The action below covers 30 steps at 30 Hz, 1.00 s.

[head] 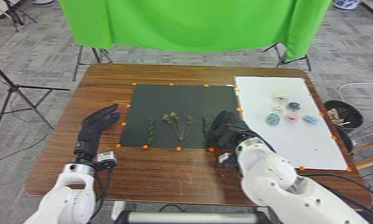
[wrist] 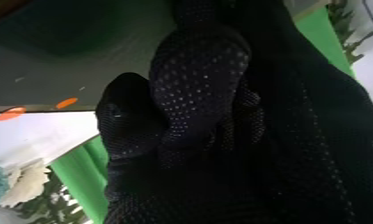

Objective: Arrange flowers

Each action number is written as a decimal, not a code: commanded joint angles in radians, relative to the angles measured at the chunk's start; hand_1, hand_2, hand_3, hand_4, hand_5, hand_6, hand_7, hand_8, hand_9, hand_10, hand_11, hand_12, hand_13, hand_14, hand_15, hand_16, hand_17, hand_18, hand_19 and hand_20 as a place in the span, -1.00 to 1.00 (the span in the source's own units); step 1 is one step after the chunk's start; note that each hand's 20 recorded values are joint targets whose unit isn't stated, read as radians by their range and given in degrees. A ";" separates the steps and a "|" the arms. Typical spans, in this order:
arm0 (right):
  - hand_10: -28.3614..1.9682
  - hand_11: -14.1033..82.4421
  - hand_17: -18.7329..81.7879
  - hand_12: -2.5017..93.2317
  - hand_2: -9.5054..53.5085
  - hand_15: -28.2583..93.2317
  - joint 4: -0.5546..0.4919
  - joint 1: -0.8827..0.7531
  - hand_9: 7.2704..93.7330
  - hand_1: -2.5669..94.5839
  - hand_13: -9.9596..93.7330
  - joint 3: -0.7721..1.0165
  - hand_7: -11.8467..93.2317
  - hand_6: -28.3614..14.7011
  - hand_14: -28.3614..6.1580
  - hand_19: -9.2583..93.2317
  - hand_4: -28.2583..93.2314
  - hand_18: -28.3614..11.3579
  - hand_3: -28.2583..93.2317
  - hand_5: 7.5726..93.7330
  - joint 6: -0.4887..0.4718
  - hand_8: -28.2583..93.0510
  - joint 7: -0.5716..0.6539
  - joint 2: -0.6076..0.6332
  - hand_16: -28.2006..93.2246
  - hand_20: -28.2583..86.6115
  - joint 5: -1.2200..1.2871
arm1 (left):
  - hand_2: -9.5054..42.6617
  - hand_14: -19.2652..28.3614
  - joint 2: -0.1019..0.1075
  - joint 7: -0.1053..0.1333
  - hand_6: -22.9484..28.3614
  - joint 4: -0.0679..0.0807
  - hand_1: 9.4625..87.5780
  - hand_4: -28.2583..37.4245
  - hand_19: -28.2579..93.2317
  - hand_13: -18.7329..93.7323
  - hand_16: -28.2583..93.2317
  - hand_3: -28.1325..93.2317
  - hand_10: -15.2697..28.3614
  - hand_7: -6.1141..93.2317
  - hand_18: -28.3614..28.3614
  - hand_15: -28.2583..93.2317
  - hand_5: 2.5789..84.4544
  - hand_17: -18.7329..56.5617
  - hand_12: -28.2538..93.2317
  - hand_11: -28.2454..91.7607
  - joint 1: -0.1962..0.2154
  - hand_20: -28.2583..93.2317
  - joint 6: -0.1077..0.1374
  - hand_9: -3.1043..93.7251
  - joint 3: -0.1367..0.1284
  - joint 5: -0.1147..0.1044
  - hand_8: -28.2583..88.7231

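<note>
Flowers (head: 272, 119) on white sheet (head: 302, 147), green sprigs (head: 173, 120) on dark mat (head: 178, 97), left hand (head: 99, 121) with fingers relaxed, right hand (head: 224, 131) at mat's edge, grip unclear

The bench (head: 169, 172) is grained wood with a soft sheen. On it, the dark mat (head: 160, 97) looks smooth and matt, and the white sheet (head: 267, 140) is flat, smooth and matt, whether paper or plastic I can't tell. The flowers (head: 272, 119) have matt, ruffled petals; the greenery (head: 172, 119) looks rough and feathery. Black cloth covers the left fingers (head: 102, 116) and the right hand (head: 223, 131), whose matt weave carries small pale dots in the right wrist view. The arms (head: 280, 172) have smooth white shells. Green cloth (head: 191, 25) hangs matt, in soft folds.
</note>
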 commanded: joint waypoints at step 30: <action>0.11 -0.53 0.73 -0.25 -1.00 0.25 0.013 0.257 0.73 0.09 1.00 -0.210 -0.37 0.36 0.55 0.91 -0.61 0.07 0.56 0.40 -0.185 -0.37 -0.144 0.191 -0.06 0.14 0.000 | -0.85 0.46 -0.011 -0.012 -0.10 0.016 -0.67 -0.94 -0.46 -0.03 -0.56 0.68 0.29 -0.58 0.40 -0.25 0.05 -0.43 -0.38 -0.23 0.001 -0.31 -0.011 0.02 0.028 -0.007 -0.67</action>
